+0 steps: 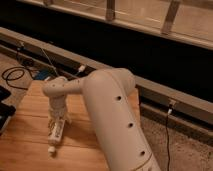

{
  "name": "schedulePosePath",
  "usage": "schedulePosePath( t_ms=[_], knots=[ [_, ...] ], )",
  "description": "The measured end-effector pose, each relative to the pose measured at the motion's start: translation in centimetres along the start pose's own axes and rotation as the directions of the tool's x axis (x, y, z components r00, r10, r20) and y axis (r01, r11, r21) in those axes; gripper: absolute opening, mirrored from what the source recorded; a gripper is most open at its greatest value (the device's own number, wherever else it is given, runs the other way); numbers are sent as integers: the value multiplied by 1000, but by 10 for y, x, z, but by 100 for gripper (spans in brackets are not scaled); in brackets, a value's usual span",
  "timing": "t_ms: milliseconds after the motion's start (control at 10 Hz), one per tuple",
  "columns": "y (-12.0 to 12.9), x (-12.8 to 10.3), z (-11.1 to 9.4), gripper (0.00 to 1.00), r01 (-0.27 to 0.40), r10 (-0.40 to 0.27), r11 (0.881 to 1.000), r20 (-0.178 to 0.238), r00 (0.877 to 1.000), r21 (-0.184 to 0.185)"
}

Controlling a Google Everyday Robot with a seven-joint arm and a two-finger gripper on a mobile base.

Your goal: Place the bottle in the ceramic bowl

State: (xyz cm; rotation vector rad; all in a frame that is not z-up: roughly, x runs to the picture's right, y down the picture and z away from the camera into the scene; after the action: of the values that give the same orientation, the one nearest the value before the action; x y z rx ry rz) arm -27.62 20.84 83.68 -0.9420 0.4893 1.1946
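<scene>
My gripper (57, 123) points down over the left part of the wooden table (30, 145), at the end of the big white arm (110, 115). It is part open above the bottle (55, 133), a slim whitish bottle that lies on the table below the fingers, with its small white cap (51, 149) towards the camera. The ceramic bowl is out of view.
A dark object (4, 112) lies at the table's left edge. Black cables (17, 75) lie on the floor at the left. A dark wall with a metal rail (165, 97) runs behind the table. Speckled floor (185, 150) is at the right.
</scene>
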Motion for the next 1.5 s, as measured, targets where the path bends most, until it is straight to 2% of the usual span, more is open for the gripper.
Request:
schedulePosePath(
  t_ms=[100, 200, 300, 400, 500, 600, 800, 1000, 1100, 1300, 1500],
  knots=[
    [0, 0, -1, 62, 0, 0, 1000, 0, 1000, 1],
    [-4, 0, -3, 50, -6, 6, 1000, -2, 1000, 4],
    [-5, 1, -3, 43, -6, 6, 1000, -3, 1000, 5],
    [-4, 0, -3, 22, -7, 7, 1000, -1, 1000, 4],
    [-4, 0, -3, 10, -6, 6, 1000, 0, 1000, 3],
    [-2, 1, -4, 3, 2, -2, 1000, 7, 1000, -1],
    [4, 4, -22, 0, 40, -38, 999, 64, 997, -26],
    [3, 9, -57, 0, 69, -60, 996, 145, 988, -55],
    [7, 12, -80, 0, 94, -79, 993, 196, 977, -66],
    [6, 13, -112, 0, 119, -97, 991, 267, 959, -68],
    [-4, 15, -144, 0, 127, -97, 990, 344, 934, -64]
  ],
)
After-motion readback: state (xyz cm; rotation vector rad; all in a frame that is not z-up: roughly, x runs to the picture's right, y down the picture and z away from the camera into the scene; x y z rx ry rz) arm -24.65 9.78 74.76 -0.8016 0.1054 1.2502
